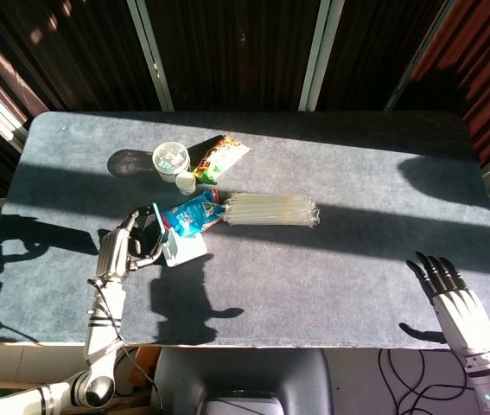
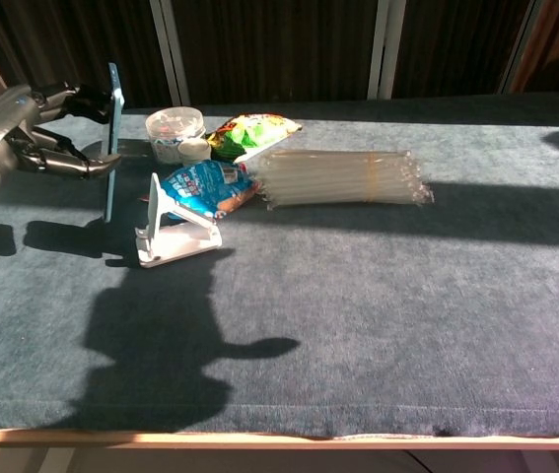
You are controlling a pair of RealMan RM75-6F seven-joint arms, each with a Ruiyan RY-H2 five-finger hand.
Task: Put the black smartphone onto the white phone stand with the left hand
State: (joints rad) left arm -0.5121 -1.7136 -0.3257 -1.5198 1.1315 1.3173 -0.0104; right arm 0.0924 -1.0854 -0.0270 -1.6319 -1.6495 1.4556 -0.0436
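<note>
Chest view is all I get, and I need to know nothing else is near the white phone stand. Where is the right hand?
Observer: In the head view the right hand is by the table's near right edge. Its fingers are spread, it holds nothing, and it is far from the white phone stand.
Operator: From above, how is the left hand placed against the stand?
Observer: The left hand sits just left of the stand with its fingertips close to the stand's left side. It holds the black smartphone, which is not on the stand yet. I cannot tell from above whether they touch.
</note>
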